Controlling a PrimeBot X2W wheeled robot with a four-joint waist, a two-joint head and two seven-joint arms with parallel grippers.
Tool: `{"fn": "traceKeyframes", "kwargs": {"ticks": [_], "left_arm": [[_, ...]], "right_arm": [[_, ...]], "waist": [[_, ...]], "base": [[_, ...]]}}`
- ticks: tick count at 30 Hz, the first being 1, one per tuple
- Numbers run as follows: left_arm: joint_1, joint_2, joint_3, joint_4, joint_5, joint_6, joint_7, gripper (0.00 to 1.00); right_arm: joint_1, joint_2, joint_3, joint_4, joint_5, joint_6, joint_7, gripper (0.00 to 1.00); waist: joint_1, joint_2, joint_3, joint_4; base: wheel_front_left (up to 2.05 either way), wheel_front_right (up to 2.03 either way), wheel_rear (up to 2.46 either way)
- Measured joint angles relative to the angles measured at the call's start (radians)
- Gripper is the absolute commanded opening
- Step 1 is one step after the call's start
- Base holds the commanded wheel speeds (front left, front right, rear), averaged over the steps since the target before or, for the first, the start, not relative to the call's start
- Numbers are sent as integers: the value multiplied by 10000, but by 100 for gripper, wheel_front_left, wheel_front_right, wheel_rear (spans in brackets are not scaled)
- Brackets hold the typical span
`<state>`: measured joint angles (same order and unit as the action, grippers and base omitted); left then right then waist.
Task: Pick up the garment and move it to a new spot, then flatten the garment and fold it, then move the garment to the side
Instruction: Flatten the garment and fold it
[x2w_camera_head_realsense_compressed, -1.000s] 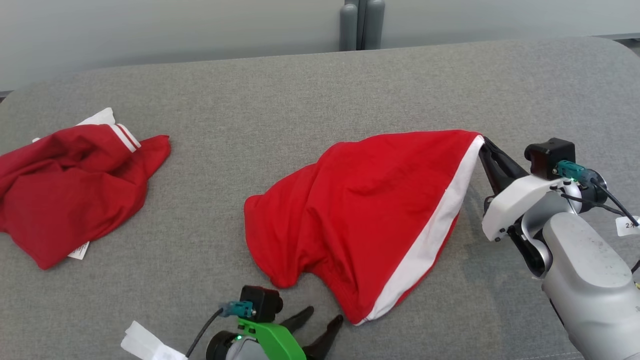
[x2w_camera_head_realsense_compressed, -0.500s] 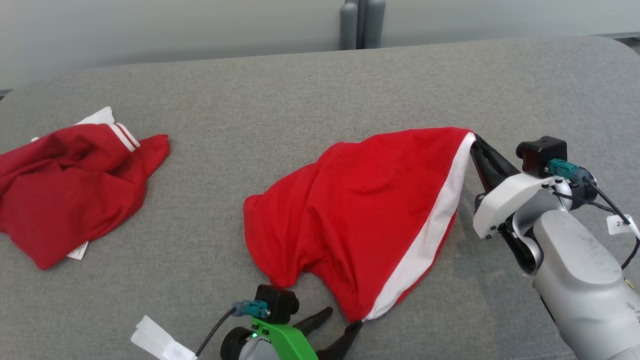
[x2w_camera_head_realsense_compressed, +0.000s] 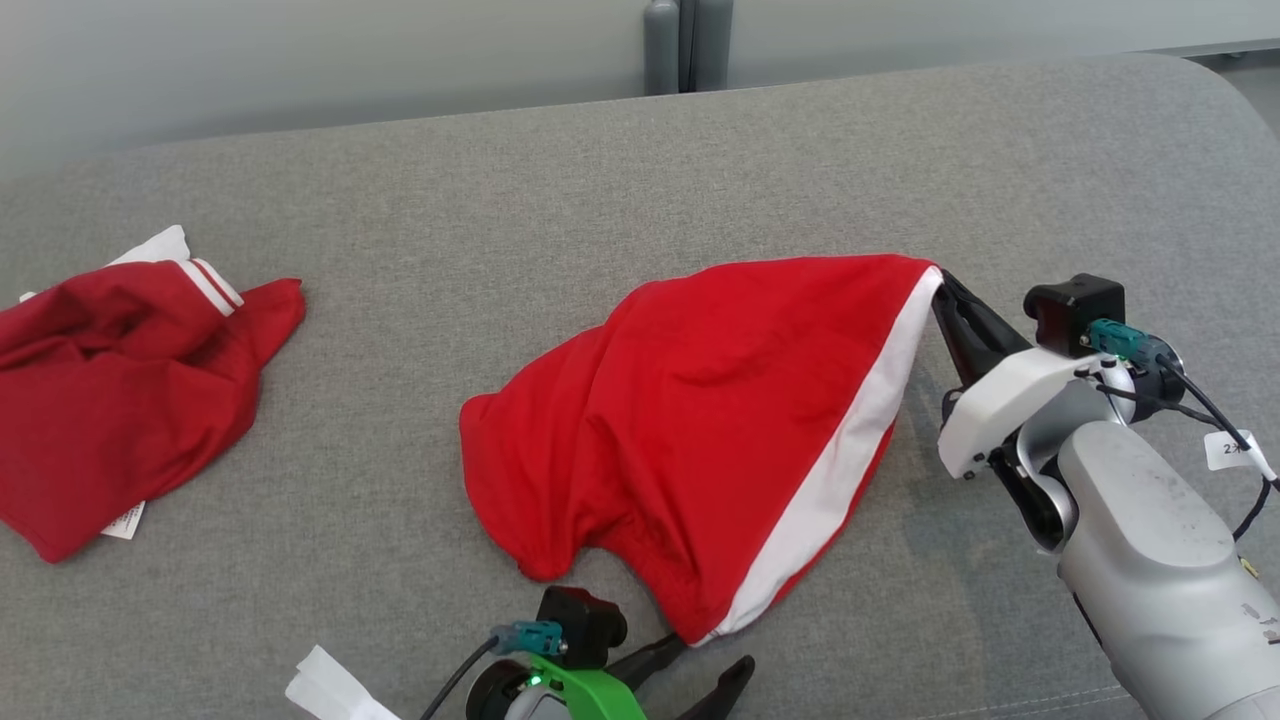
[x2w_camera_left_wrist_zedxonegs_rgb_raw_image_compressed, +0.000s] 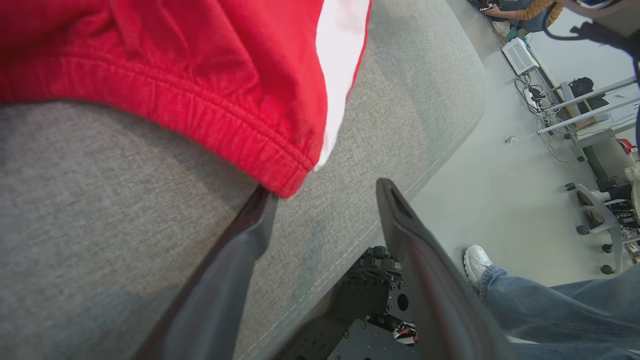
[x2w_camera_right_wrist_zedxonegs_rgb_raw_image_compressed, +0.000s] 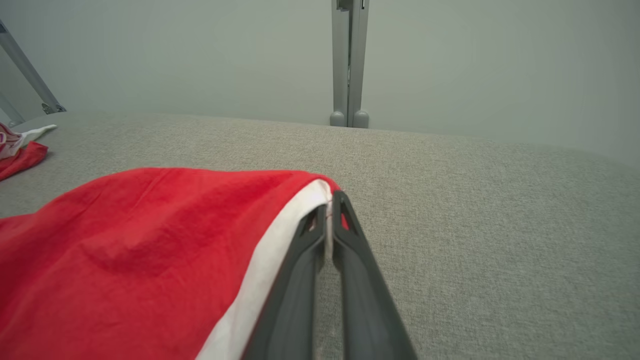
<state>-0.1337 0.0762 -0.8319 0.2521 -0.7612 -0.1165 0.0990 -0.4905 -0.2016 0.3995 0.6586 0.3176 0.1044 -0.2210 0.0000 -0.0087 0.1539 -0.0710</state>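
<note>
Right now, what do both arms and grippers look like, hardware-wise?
Left gripper: two long dark fingers on a green bracket, black camera block, teal connector with a black cable, white tag. Right gripper: same fingers, camera and connector, but a white bracket, printed tag, scuffed pale grey forearm.

White cable tag (x2w_camera_head_realsense_compressed: 1232, 450) — "2" legible, rest cut off; care label (x2w_camera_head_realsense_compressed: 122, 521) — print unreadable.
</note>
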Motion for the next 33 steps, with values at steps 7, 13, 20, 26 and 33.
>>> {"fn": "traceKeyframes", "kwargs": {"ticks": [7, 13, 20, 26, 33], "left_arm": [[-38, -25, -107, 98, 105, -63, -548, 100], [-66, -54, -213, 355, 280, -63, -999, 48], [-430, -71, -483, 800, 882, -67, -1666, 0], [-523, -82, -642, 1204, 1053, -67, -2148, 0], [-1153, 52, 1177, 637, 637, -67, -3413, 0]], "right_arm": [[-27, 92, 48, 132, 2, 8, -82, 0], [-35, 90, 27, 244, 4, 8, -88, 0], [-40, 107, -38, 311, 81, 10, -121, 0], [-128, 140, -105, 366, 228, 10, -176, 0], [-122, 33, -617, 251, 556, 13, -219, 0]], "waist": [[0, 0, -16, -116], [0, 0, -41, -163], [0, 0, -52, -161], [0, 0, -62, -145], [0, 0, -208, 0]], "base": [[0, 0, 0], [0, 0, 0], [0, 0, 0], [0, 0, 0], [0, 0, 0]]}}
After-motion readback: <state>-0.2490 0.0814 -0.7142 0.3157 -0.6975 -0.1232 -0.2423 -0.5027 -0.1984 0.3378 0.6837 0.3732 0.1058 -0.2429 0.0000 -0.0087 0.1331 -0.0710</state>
